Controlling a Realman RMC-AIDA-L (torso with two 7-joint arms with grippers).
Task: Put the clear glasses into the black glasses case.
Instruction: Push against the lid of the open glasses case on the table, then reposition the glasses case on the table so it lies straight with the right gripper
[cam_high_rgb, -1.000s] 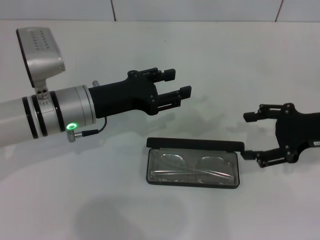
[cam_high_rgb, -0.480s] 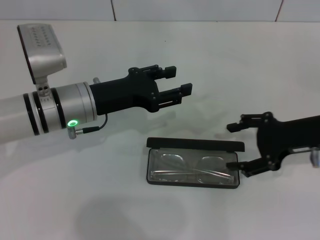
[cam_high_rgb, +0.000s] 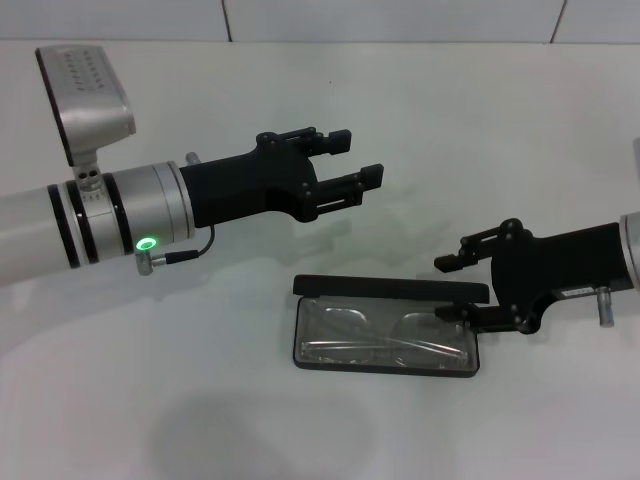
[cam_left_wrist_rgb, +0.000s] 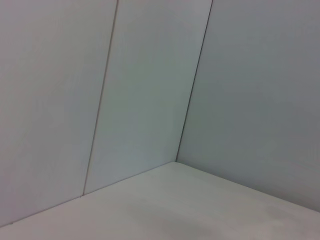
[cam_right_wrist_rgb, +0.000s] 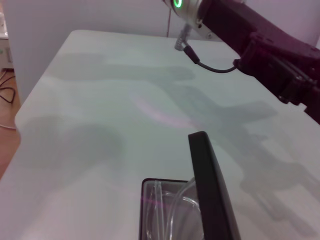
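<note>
You had the clear glasses already lying in the black glasses case, lid upright. Your right gripper stood wide at its right end, likely to close it. Your left gripper hovered apart, spread and empty.

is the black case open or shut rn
Open: the black glasses case has its lid raised, and the clear glasses lie inside.

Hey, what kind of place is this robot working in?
Probably a lab test bench: a bare white table, plain panelled walls, and only an open glasses case holding clear glasses between two robot arms.
</note>
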